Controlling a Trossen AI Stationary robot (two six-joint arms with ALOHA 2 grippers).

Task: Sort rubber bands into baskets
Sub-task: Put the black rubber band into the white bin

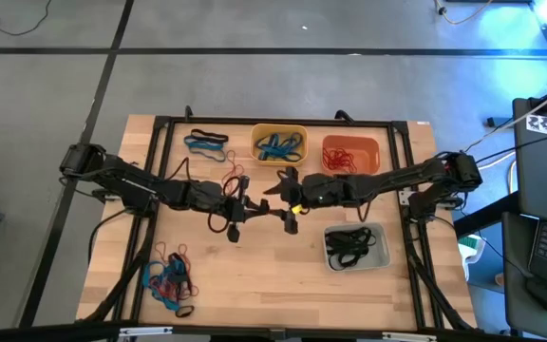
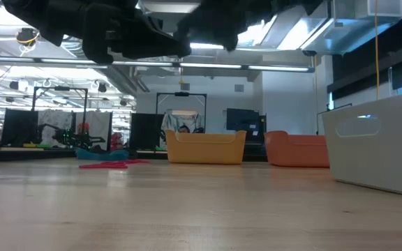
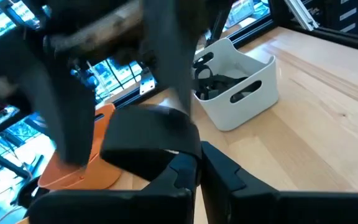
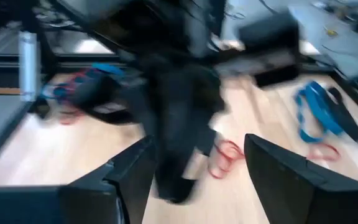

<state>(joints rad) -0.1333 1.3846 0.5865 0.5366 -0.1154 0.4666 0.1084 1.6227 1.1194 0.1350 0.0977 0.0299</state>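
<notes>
My left gripper (image 1: pixel 251 201) (image 3: pixel 199 167) is shut above the table's middle, and I see a black rubber band between its fingers. My right gripper (image 1: pixel 281 186) (image 4: pixel 197 180) is open, facing it from the right. The left arm's dark, blurred end (image 4: pixel 179 124) is just ahead of the right fingers. The yellow basket (image 1: pixel 278 142) holds blue rubber bands, the orange basket (image 1: pixel 349 155) red ones, and the pale grey basket (image 1: pixel 356 245) black ones. A mixed pile of rubber bands (image 1: pixel 169 278) lies at the front left. Blue and black bands (image 1: pixel 207 142) lie at the far left, and a red band (image 4: pixel 225 155) lies under the grippers.
A black metal frame (image 1: pixel 160 122) runs around the tabletop, and cables hang by the arms. In the low view the yellow and orange baskets stand at the far side and the grey (image 2: pixel 379 139) one nearer, on the right, with bare wood toward the near edge.
</notes>
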